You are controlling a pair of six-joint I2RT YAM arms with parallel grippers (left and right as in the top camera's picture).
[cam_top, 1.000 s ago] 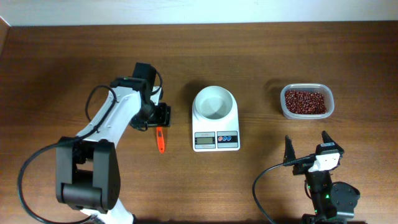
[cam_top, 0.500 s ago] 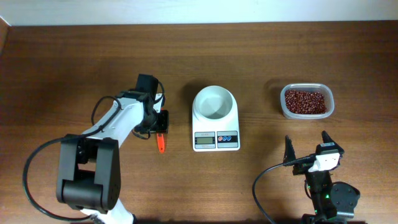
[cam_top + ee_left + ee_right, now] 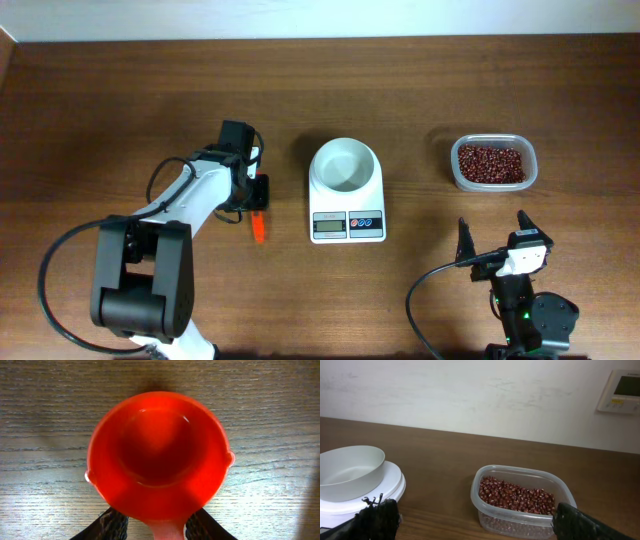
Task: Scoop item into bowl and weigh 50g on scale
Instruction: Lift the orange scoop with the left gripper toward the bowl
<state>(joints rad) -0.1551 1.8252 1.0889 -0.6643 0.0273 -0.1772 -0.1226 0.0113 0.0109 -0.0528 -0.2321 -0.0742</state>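
Straddling red scoop point(image 3: 157, 455) handle on wood table point(image 3: 120, 90), left jaws, grip unclear; right jaws wide, empty; white wall point(image 3: 470, 395)

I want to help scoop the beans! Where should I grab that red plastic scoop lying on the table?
Grab the red round plastic scoop by its narrow handle, coming straight down from above, jaws on either side. It lies flat on the wooden table with its cup facing up, and the cup is probably too wide to pinch.

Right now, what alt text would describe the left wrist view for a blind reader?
An empty orange-red scoop fills the view, lying on the wooden table. The left gripper straddles its handle at the bottom edge.
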